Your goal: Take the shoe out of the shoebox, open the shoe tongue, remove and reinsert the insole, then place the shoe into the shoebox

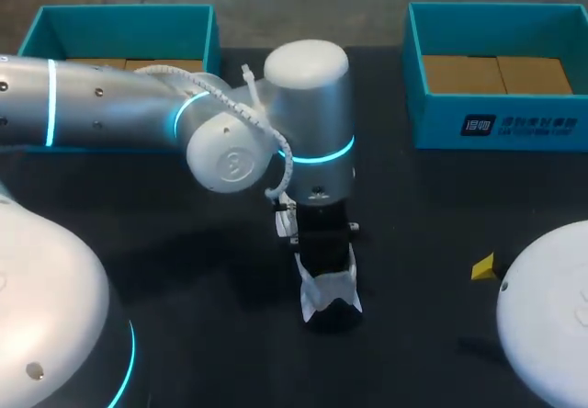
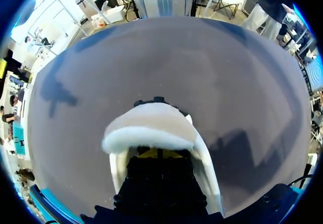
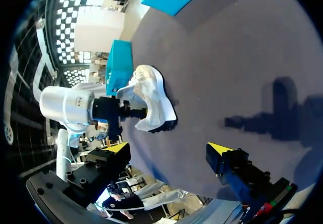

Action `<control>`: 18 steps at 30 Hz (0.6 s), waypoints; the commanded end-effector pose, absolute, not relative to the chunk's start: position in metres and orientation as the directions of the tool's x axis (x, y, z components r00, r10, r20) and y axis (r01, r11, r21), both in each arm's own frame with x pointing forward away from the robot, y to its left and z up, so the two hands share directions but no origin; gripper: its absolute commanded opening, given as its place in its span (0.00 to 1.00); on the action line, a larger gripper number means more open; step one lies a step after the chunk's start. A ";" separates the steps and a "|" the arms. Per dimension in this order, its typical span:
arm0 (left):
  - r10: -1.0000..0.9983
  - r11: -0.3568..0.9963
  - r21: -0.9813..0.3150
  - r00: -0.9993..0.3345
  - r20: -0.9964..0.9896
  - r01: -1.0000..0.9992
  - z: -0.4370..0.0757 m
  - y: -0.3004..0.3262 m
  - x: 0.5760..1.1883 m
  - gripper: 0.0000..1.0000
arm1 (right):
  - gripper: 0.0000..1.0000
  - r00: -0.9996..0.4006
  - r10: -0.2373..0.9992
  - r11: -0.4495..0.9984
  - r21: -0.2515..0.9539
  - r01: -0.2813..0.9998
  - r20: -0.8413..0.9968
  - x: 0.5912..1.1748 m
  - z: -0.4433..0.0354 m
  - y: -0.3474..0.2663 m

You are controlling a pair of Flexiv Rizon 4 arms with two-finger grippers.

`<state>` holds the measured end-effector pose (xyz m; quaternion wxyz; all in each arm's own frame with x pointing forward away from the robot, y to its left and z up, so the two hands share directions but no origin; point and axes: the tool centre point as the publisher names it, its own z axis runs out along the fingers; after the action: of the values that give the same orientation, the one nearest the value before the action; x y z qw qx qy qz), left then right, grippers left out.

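Left claw sunk into white black-soled shoe, frame centre; grip undeterminable. Right claw spread wide, empty. Likely step: insole removal. Next: steady shoe, draw insole out.

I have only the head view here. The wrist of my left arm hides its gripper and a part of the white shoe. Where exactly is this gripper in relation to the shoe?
Observer: In the left wrist view the left gripper is inside the opening of the shoe. The shoe's white sides stand on both sides of it, and a padded white part, perhaps the tongue, lies over it.
Operator: Thank you. At my other arm I see only one yellow tip. Is something held there?
Observer: No. The right wrist view shows the right gripper open, with only bare table between its fingers.
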<state>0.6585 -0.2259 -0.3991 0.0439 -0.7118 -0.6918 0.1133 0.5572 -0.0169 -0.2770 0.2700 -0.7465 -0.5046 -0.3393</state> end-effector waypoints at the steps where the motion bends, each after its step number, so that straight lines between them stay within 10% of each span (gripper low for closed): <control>1: 0.998 -0.040 -0.213 0.027 -0.063 0.976 -0.417 -0.237 0.654 0.00 | 1.00 0.261 0.572 -0.348 -0.058 0.936 0.777 0.555 -0.275 -0.016; 18: 0.995 -0.020 -0.125 0.007 -0.103 0.992 -0.378 -0.222 0.674 0.00 | 1.00 0.261 0.572 -0.348 -0.058 0.936 0.777 0.555 -0.275 -0.016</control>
<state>0.6760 -0.2344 -0.3924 0.0211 -0.7101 -0.6989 0.0821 0.5571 -0.0170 -0.2766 0.2699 -0.7467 -0.5048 -0.3387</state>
